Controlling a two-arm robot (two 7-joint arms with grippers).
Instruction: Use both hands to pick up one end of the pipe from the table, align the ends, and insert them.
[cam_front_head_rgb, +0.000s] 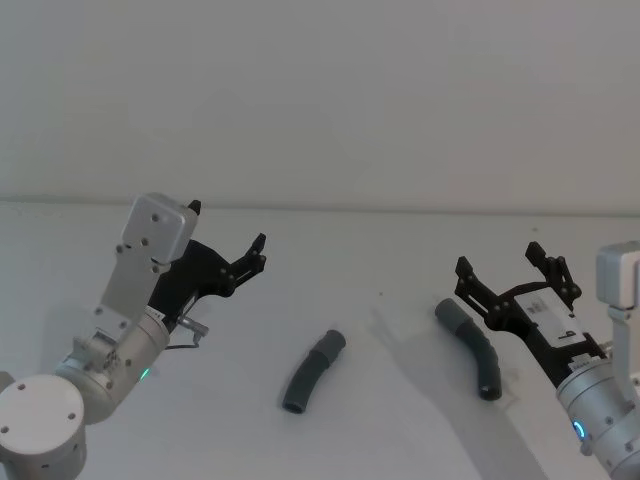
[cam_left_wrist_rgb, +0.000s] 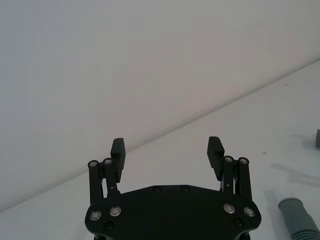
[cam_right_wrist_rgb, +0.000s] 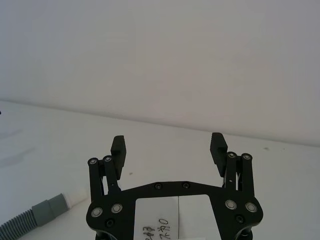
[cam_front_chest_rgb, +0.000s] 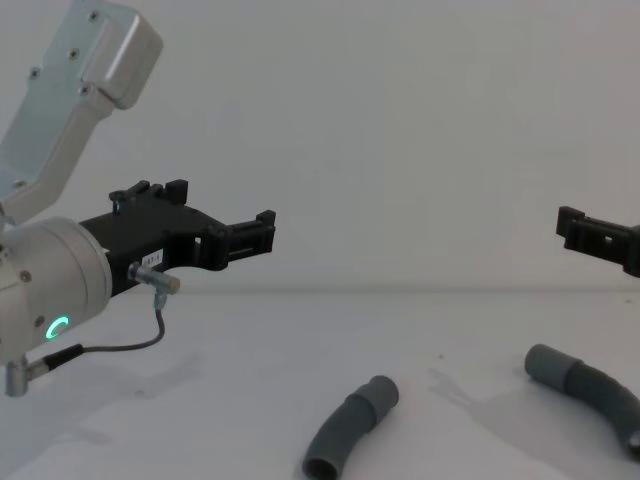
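Head view first: my left gripper hangs in the air over the left part of the white bench, its jaws spread wide with nothing between them. My right gripper is on the right, spread wide too, holding nothing. Two dark grey bent pipe pieces lie flat on the bench, well apart. The middle pipe piece lies between my two arms, its wider end pointing away from me. The right pipe piece lies close by my right gripper. Left wrist view: my left gripper points at the pale wall, and the end of the middle pipe piece peeks in at a corner. Right wrist view: my right gripper gapes wide, and the right pipe piece lies on the bench off to one side. Chest view: both grippers float high above the bench, and both pipe pieces rest on it, untouched.
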